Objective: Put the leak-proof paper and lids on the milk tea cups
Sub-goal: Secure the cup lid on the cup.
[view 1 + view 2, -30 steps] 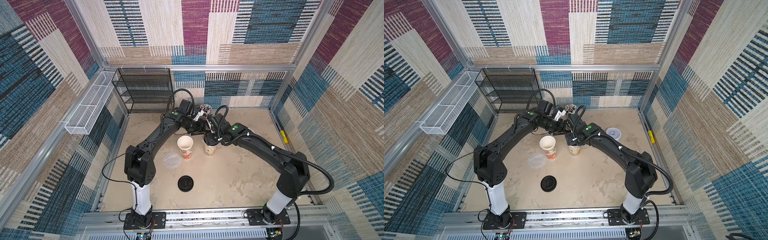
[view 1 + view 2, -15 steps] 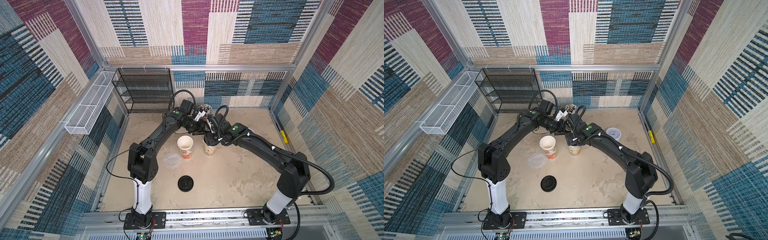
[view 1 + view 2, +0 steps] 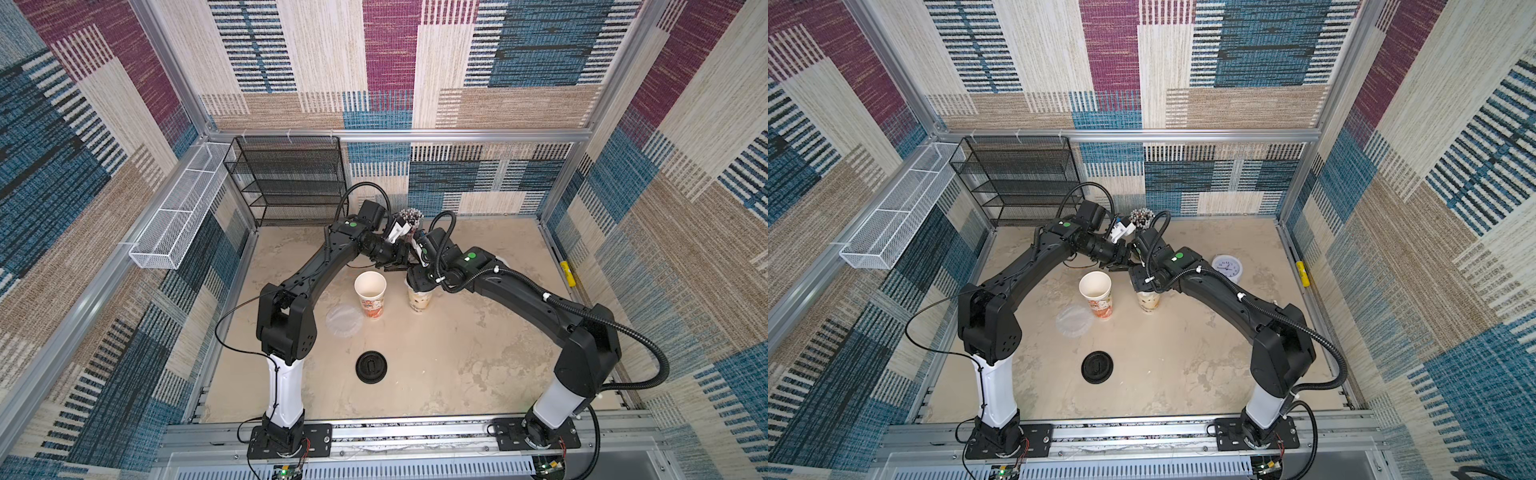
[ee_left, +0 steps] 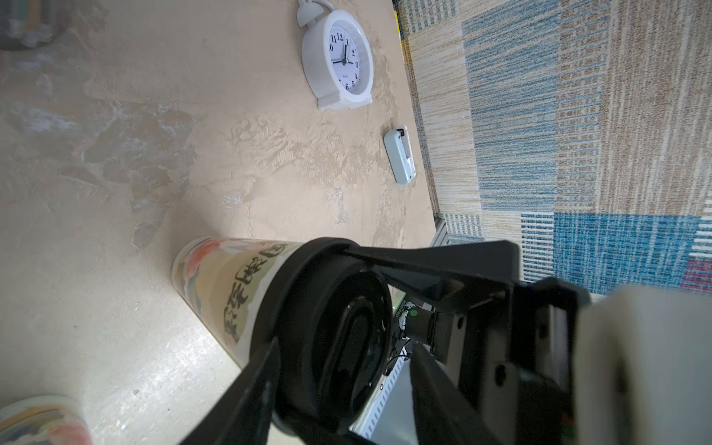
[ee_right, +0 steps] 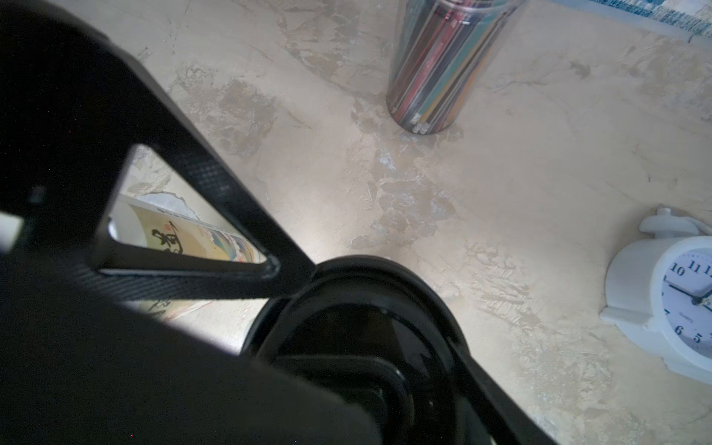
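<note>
With left gripper (image 3: pixel 1123 264) and right gripper (image 3: pixel 1140 282) jaws apart around the beige cup's (image 4: pixel 219 285) black lid (image 4: pixel 346 331), pinch unclear, ease away without tipping, then reach for leak-proof paper (image 3: pixel 343 319) nearer the left gripper, beside the red-orange cup (image 3: pixel 372 308).

- Bench (image 3: pixel 457 365): beige stone-look top, mottled, matt, faintly rough.
- Red-print cup (image 3: pixel 372 309): paper, plain white inside, printed outside.
- Beige-print cup (image 4: pixel 231 293): paper, printed, smooth with a low sheen.
- Round sheet (image 3: pixel 343 321): thin translucent whitish film, crinkled.
- Cup lid (image 4: pixel 339 339): black plastic, glossy.
- Spare lid (image 3: pixel 371 366): black plastic, slight shine.
- Clock (image 4: pixel 339 57): white plastic casing, smooth.
- Straw holder (image 5: pixel 435 69): clear plastic, shiny.
- Rack (image 3: pixel 291 183): black metal mesh, matt.
- Basket (image 3: pixel 174 224): white-coated wire mesh.
- Walls (image 3: pixel 540 62): woven cloth, coarse, matt.
- Frame (image 3: pixel 415 135): bare silver metal, satin.
</note>
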Controlling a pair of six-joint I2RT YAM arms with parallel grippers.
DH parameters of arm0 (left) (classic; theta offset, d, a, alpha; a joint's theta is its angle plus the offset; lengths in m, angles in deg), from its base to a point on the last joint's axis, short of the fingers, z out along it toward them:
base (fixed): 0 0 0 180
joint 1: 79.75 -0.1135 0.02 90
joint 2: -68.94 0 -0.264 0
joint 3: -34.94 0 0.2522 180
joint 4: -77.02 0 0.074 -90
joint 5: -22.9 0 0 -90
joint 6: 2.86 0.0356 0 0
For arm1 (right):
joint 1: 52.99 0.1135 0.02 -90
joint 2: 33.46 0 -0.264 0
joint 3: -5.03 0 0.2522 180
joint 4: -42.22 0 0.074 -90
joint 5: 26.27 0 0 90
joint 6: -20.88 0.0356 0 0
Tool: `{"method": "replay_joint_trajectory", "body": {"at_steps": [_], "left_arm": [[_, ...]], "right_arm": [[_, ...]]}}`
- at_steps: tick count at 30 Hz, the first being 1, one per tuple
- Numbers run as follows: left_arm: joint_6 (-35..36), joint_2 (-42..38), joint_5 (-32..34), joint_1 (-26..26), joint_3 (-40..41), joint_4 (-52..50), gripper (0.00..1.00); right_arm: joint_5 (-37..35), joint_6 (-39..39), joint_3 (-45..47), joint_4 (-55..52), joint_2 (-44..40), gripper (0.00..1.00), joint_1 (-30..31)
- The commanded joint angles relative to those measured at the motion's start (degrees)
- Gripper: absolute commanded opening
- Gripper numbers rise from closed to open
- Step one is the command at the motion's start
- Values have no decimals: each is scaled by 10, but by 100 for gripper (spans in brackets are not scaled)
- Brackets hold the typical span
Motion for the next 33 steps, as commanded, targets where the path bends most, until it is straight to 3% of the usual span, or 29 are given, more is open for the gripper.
{"method": "replay_joint_trajectory", "body": {"at_steps": [1, 13, 21, 33], "left_arm": [[-5, -2, 13, 0, -5, -59, 60], [23, 19, -24, 0, 11, -87, 66], [41, 40, -14, 1, 14, -110, 58], [52, 59, 16, 0, 4, -137, 58]], "right_arm": [[65, 32, 23, -140, 13, 76, 0], [64, 27, 25, -139, 11, 77, 0], [48, 27, -6, -148, 10, 78, 0], [24, 19, -61, -144, 1, 84, 0]]}}
